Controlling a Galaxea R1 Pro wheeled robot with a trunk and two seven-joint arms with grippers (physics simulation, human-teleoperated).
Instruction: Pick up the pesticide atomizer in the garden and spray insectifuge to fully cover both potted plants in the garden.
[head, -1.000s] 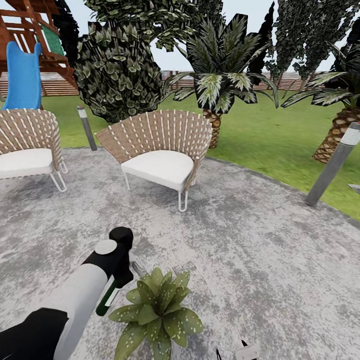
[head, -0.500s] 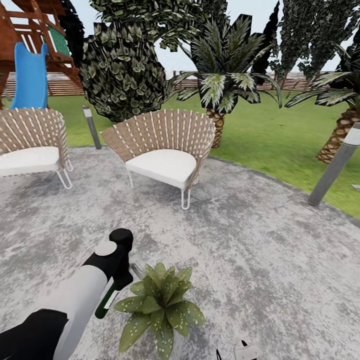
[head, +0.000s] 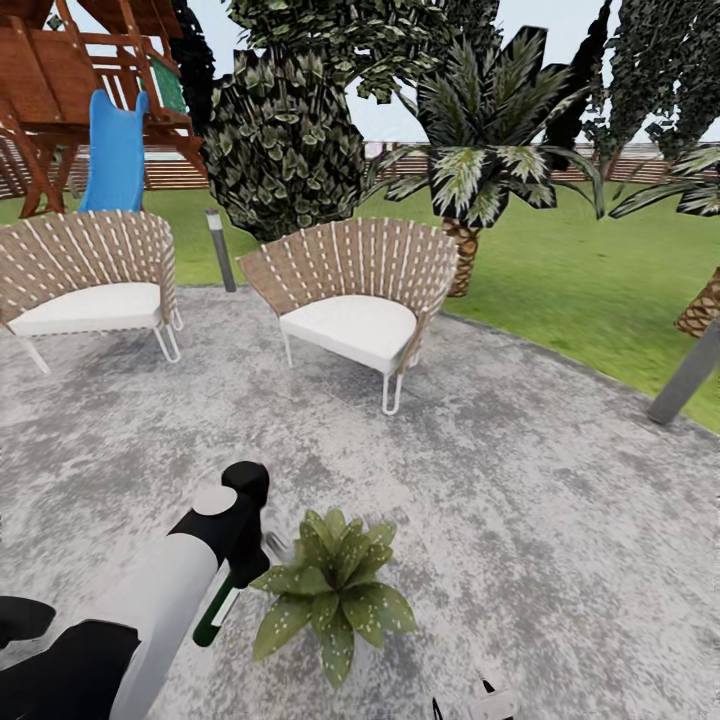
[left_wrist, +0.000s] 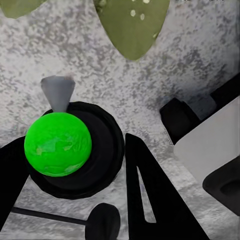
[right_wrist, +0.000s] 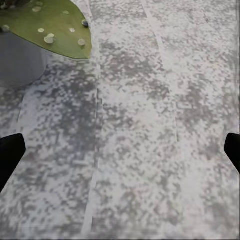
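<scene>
Left gripper clenching atomizer, bottle showing dark green with white stripe below black wrist, lower left of head view. In left wrist view, black fingers flanking green ball on black ring, grey nozzle pointing at leaf. Right gripper spread wide, black fingertips sitting at both frame edges over patio; grey pot upper left. Plant standing lower centre on patio, just beside atomizer. Two chairs behind; slide upper left.
</scene>
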